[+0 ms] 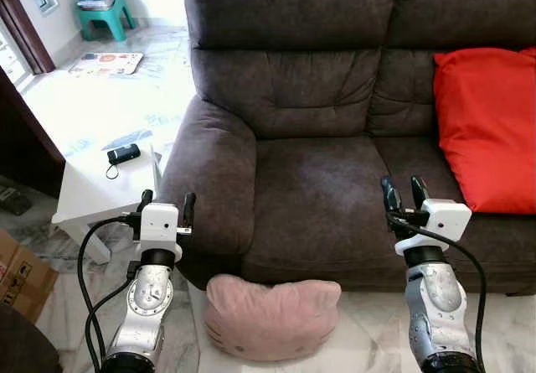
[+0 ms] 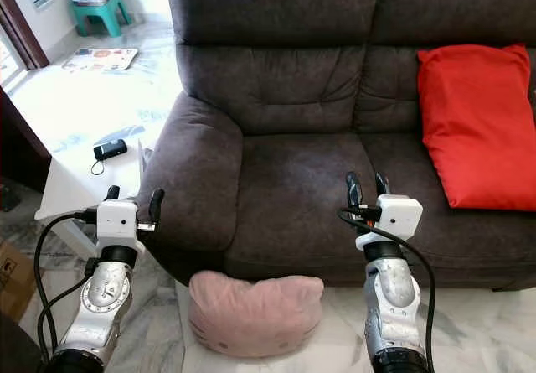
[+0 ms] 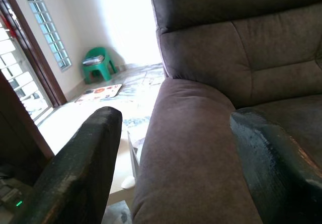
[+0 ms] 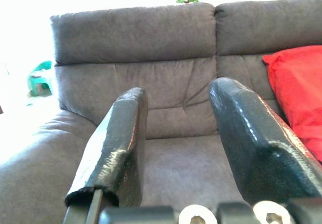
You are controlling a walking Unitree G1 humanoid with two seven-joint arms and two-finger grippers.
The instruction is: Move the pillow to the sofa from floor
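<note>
Jaws apart on left gripper [image 1: 167,199] and right gripper [image 1: 404,190], to either side of pink pillow [image 1: 272,317] on floor [image 1: 368,339] before sofa [image 1: 310,180].

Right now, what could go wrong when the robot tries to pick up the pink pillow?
1. The pink pillow lies low on the floor against the sofa, while the left hand and right hand are up at seat height, so bending down may bump the sofa front.
2. The pillow is wide and soft, so it might slip.
3. The red pillow fills the right seat, so the left seat is safer.
</note>
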